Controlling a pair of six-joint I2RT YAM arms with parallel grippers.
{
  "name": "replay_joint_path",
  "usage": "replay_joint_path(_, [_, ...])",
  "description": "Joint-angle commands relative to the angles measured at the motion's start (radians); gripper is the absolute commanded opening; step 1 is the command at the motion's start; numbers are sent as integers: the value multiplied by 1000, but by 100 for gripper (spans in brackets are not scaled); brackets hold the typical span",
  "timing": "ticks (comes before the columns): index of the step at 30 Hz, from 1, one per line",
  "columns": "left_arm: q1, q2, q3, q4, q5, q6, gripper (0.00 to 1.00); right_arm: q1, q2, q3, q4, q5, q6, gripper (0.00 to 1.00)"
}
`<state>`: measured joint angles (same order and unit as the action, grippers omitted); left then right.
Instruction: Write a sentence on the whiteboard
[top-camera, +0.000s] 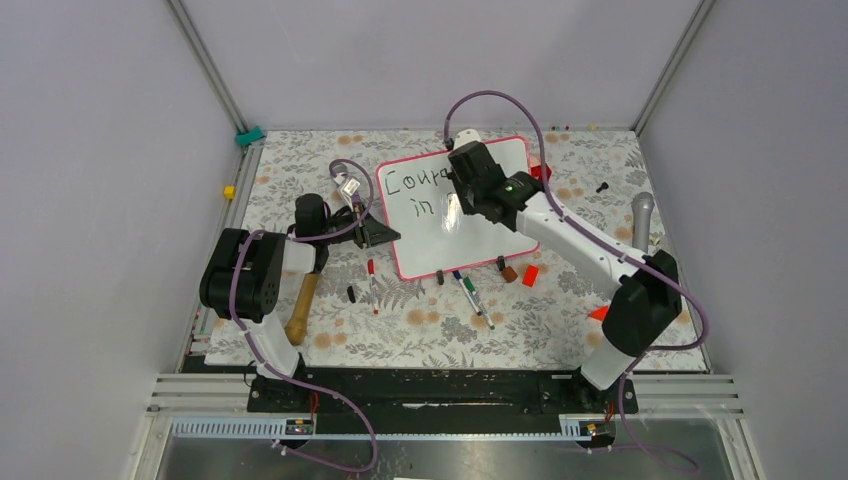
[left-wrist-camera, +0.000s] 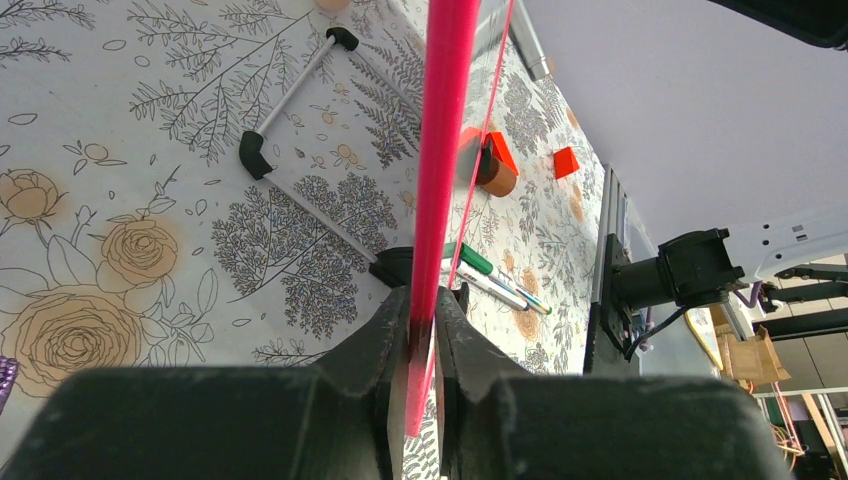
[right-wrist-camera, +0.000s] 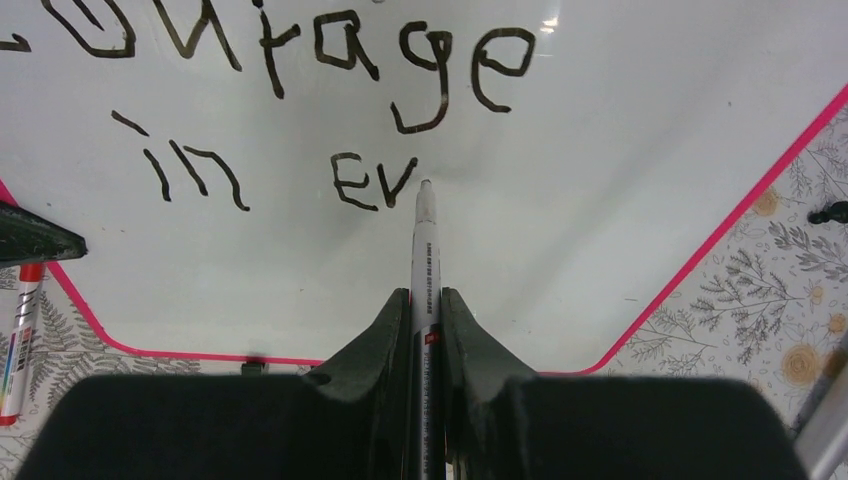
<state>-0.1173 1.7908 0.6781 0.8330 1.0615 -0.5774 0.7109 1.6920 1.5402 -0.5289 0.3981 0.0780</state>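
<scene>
Whiteboard (top-camera: 430, 248): stands tilted up from the floral surface (top-camera: 420, 330), upper middle of the top view, skewed a little.
Sentence (right-wrist-camera: 350, 185): I read "Courage" on the upper row and "in ev" below it, so the second row is unfinished.
Right claw (right-wrist-camera: 425, 300): clenched on a black marker (right-wrist-camera: 425, 240), which sits dead centre between the fingers.
Marker axis: its length runs straight up the right wrist frame, in line with the claw. The tip is at the board just right of the "v"; I cannot tell whether it touches.
Left claw (left-wrist-camera: 425, 310): clamped on the board's pink frame at its left edge in the top view, pinning it.
Key relation: the writing row runs left to right across the right wrist frame, square to the marker's length. Bare white board lies to the right of the tip.
Nearer arm: the right one is over the board; the left only steadies it.
Next move, as I judge it: carry the tip sideways to the right, keeping the row level.
</scene>
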Motion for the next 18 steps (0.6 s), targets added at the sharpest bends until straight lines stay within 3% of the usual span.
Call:
replay_joint_path(1, [22, -4, -15, 8, -53, 17, 0, -27, -114, -46, 61, -38, 16, 0])
replay_joint_path(18, [21, -4, -15, 9, -53, 16, 0, -43, -80, -77, 76, -55, 19, 0])
